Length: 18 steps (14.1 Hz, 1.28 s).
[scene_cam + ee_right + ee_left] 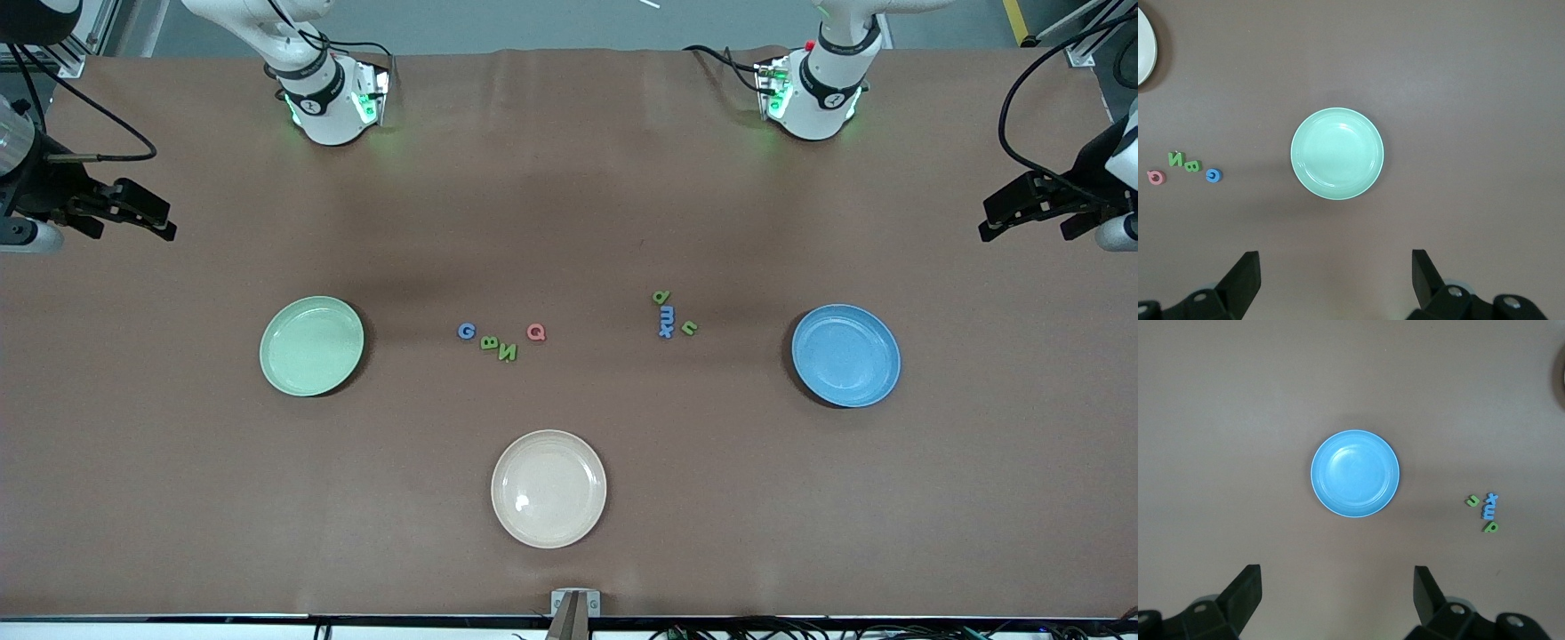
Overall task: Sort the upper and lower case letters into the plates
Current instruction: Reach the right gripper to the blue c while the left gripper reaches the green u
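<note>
between round smooth plates point(312, 346), flat letters point(500, 338)

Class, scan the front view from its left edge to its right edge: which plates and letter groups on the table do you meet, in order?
Light green plate → capital letters G, B, N, Q → cream plate → small letters p, m, x, u → blue plate.
</note>
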Each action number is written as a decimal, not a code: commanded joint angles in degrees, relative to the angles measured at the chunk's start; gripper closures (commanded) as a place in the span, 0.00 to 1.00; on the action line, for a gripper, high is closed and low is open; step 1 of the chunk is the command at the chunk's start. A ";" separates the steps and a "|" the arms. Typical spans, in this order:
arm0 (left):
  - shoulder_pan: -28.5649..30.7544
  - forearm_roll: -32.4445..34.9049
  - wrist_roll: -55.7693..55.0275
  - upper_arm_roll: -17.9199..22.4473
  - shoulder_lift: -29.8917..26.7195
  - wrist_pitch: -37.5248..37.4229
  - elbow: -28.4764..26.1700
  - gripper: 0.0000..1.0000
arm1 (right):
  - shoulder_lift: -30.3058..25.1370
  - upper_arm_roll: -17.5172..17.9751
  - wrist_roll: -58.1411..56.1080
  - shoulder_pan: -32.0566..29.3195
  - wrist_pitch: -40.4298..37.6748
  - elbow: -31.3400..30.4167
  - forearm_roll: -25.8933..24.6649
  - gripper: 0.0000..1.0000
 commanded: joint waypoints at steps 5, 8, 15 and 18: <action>0.15 -0.46 -1.24 0.01 0.43 0.44 1.39 0.00 | -0.92 0.07 -0.16 0.04 -1.54 -0.87 0.06 0.00; -0.64 -0.37 -0.72 -0.08 2.71 0.70 1.39 0.00 | -0.83 0.07 0.19 -0.05 -1.81 -0.78 0.06 0.00; -1.44 -0.10 -0.81 -0.52 9.92 0.26 1.22 0.00 | 1.36 -0.19 0.63 -0.66 -1.90 0.71 0.23 0.00; -0.73 -0.28 2.25 -0.44 10.72 0.26 1.21 0.00 | 4.95 -0.28 0.02 -2.16 -0.50 2.55 0.76 0.00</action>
